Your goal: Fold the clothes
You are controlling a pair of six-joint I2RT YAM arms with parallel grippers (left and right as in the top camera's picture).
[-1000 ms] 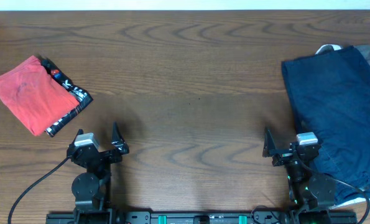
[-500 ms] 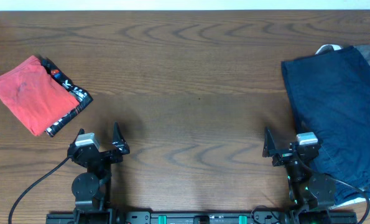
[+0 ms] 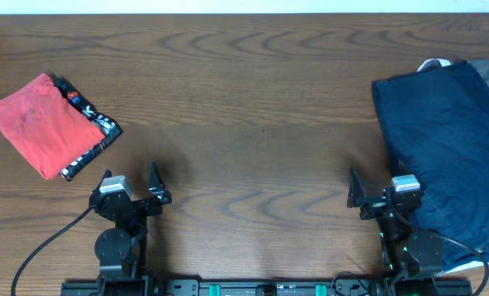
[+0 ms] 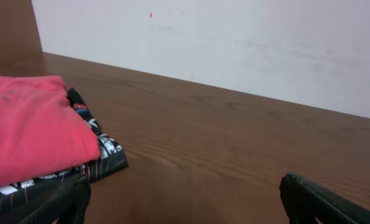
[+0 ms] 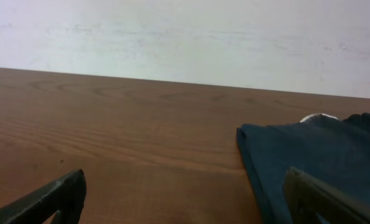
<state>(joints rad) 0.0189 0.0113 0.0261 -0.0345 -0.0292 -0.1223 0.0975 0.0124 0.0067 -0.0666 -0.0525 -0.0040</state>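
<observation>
A folded coral-red T-shirt [image 3: 39, 123] lies at the far left on top of a folded black printed tee [image 3: 92, 136]; both show in the left wrist view, the red one [image 4: 29, 134] above the black one [image 4: 101, 158]. A navy garment [image 3: 445, 148] is spread flat at the right and shows in the right wrist view [image 5: 315, 155]. My left gripper [image 3: 129, 185] is open and empty near the front edge, right of the red stack. My right gripper [image 3: 374, 191] is open and empty, beside the navy garment's left edge.
A white and grey item [image 3: 437, 64] peeks out behind the navy garment at the far right. The wooden table [image 3: 252, 107] runs to a white wall at the back [image 4: 234, 43]. The arm bases stand at the front edge.
</observation>
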